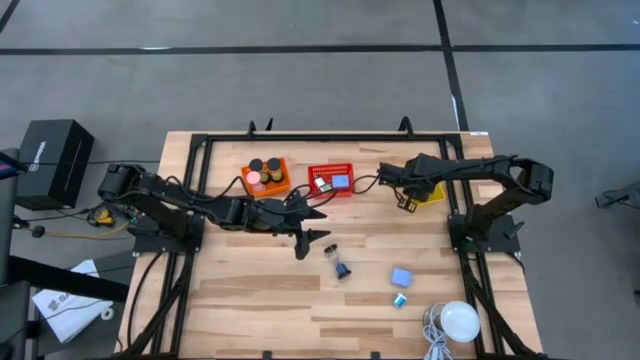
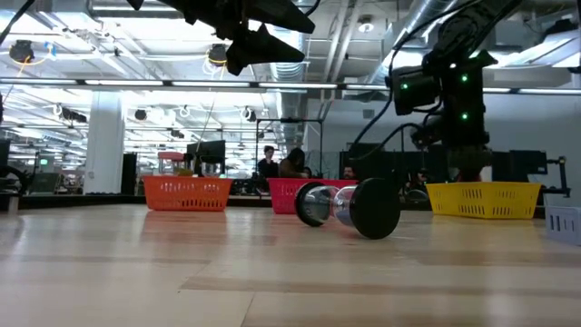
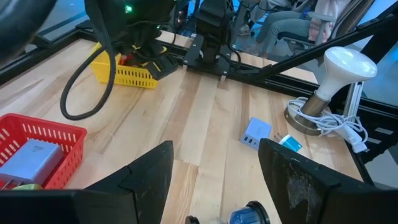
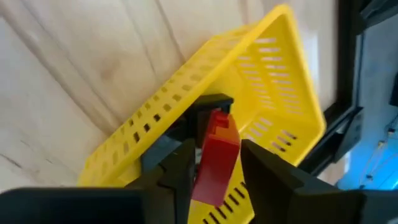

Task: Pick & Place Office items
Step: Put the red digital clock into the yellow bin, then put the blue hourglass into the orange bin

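Zero readable labels | red block (image 4: 214, 158) between right gripper (image 4: 214, 163) jaws

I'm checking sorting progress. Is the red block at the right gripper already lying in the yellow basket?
Not yet lying: the red block sits between the right gripper fingers, over the yellow basket.

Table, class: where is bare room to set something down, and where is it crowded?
Free: the near left table boards, and the strip between the blue block and yellow basket. Crowded: the orange basket, red basket, and the near right lamp.
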`<action>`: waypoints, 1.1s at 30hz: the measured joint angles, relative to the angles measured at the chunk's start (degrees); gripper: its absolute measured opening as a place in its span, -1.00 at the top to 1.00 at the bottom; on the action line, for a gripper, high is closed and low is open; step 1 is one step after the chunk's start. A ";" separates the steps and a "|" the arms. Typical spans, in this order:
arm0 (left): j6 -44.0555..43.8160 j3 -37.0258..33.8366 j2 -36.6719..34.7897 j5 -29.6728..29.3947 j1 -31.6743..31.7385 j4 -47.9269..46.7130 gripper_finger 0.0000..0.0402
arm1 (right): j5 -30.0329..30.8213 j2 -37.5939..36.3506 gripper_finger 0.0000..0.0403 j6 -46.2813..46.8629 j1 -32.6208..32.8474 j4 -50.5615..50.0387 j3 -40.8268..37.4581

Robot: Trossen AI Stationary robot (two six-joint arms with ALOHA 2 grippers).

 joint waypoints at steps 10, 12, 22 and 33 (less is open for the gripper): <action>0.00 0.00 0.00 0.00 0.00 0.02 -0.16 | 0.40 -0.08 0.24 0.25 5.44 -13.65 11.75; 0.00 0.00 0.00 0.70 0.00 0.02 -0.16 | 0.02 -0.11 0.23 0.30 7.40 -15.93 14.78; 1.49 -0.01 0.00 2.43 -0.35 0.00 -0.16 | -4.14 -7.32 0.22 0.48 22.09 -17.43 19.85; 15.48 -0.09 1.25 10.89 -1.60 2.60 -0.03 | -20.42 -34.40 0.32 -0.33 32.79 29.82 -8.81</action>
